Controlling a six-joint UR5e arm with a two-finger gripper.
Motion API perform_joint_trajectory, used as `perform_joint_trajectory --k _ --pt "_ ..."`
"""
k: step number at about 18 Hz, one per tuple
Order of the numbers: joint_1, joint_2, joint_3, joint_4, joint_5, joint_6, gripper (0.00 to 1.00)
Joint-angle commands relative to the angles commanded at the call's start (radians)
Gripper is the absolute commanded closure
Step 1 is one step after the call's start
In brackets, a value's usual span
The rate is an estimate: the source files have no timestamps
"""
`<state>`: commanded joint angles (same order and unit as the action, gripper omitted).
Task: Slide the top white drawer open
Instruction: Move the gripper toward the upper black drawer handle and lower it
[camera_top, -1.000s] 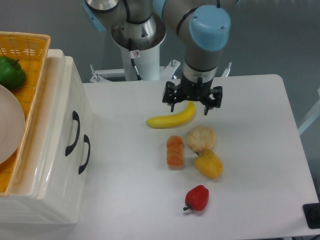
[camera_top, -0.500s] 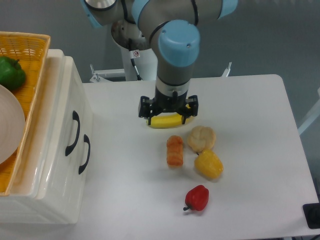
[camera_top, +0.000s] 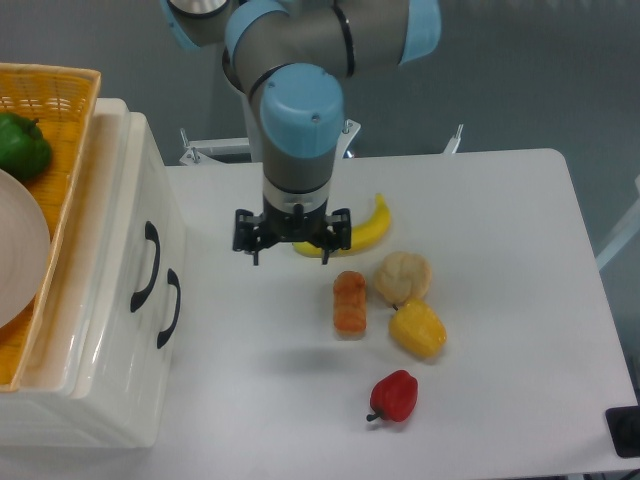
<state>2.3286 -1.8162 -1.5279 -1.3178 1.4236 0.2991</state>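
Approach step, by my reading: the fingers (camera_top: 291, 243) hang spread wide and hold nothing above the surface (camera_top: 500, 200). The top white drawer (camera_top: 120, 250) sits shut well to their left. Next they must reach its upper black handle (camera_top: 147, 266) and close on it.

A white table (camera_top: 500, 200) with rounded corners fills most of the view, evenly lit, with only soft shadows on its top. Behind the table lies plain grey-blue floor (camera_top: 540, 70). Just beyond the table's far edge, white metal frame bars (camera_top: 215, 150) show against that floor. Off the table's right edge, a white slanted strut (camera_top: 618, 235) crosses grey floor.
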Motion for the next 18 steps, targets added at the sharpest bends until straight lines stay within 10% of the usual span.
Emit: perform_joint_trajectory --k 18 --pt "-0.081 -0.025 0.011 0.008 -0.126 -0.057 0.00"
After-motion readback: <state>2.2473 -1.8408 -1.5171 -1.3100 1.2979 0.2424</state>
